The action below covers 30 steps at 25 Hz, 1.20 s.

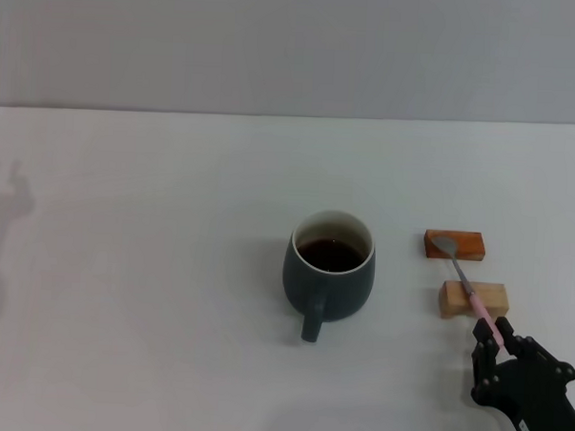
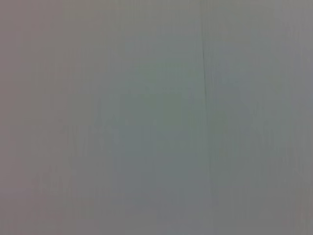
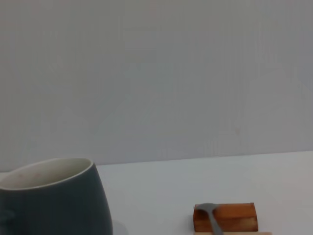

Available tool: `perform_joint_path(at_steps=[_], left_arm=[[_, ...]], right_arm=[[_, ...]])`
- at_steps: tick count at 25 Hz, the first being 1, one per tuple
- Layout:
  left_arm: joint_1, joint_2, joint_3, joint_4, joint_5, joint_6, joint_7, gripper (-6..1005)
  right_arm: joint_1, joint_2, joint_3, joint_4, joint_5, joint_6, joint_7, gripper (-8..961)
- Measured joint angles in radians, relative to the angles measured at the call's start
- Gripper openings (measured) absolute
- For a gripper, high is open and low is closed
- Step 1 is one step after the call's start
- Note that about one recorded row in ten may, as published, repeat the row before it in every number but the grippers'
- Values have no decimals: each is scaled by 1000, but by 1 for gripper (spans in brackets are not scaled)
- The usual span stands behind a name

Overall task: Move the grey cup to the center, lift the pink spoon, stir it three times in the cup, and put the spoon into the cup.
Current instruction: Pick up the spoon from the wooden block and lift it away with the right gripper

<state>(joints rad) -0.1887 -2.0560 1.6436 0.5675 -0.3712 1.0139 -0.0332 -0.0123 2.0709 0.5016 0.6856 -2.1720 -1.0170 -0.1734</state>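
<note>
The grey cup (image 1: 329,275) stands near the middle of the white table, holding dark liquid, with its handle turned toward me. To its right the pink spoon (image 1: 461,280) lies across two small wooden blocks, its metal bowl on the far block and its pink handle pointing at me. My right gripper (image 1: 494,331) is at the near tip of that handle, low over the table. The right wrist view shows the cup (image 3: 54,200) and the spoon's bowl (image 3: 210,215) on the far block. My left gripper is out of view.
A dark orange-brown block (image 1: 455,245) and a pale wooden block (image 1: 474,299) hold up the spoon, right of the cup. The white table (image 1: 152,267) runs back to a grey wall. The left wrist view shows only a plain grey surface.
</note>
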Motion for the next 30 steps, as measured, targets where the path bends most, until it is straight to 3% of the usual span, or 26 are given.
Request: perform_joint_path(at_steps=[2,30], left_arm=[[0,0,0,0,0,0,1,215],[-7,0,-2,-1,0,-2,1,215]], right_arm=[[0,0,0,1,0,-1,0,174],[4,2,9,-2,0,-1,-8,157]])
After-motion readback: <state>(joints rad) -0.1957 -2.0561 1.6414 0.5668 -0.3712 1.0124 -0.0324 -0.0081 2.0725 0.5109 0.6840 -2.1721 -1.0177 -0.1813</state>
